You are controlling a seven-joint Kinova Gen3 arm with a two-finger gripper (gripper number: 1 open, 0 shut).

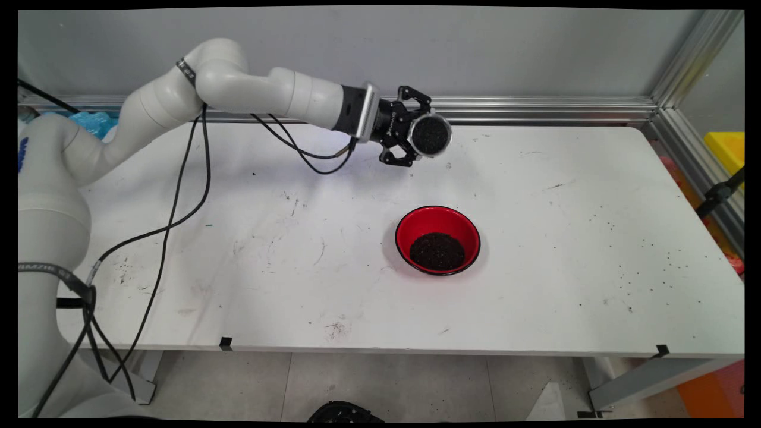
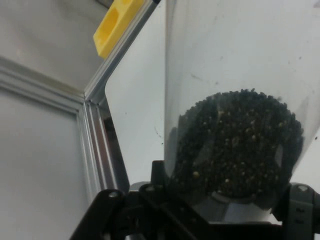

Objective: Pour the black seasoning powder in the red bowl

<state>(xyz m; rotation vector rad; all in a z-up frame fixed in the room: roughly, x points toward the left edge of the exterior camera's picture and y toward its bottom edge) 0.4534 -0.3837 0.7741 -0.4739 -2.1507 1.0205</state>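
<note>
A: What is the main view showing?

B: The black gripper is hanging in the air above the far part of the white table, turned on its side. Its fingers are clamping a clear cup tipped sideways, so its round mouth is facing the camera. Dark granules are showing inside it. Below the gripper and nearer the camera, a red bowl is sitting on the table, well apart from the cup, with a heap of the same dark grains lying in it.

A: And the hand view?

B: The cup is filling the right side, rising from between the black fingers, which are pressing on its base. The granules are piling up at the end nearest the hand. Left of the cup, an aluminium rail is running along the table edge, and a yellow block is sitting beyond it
</note>
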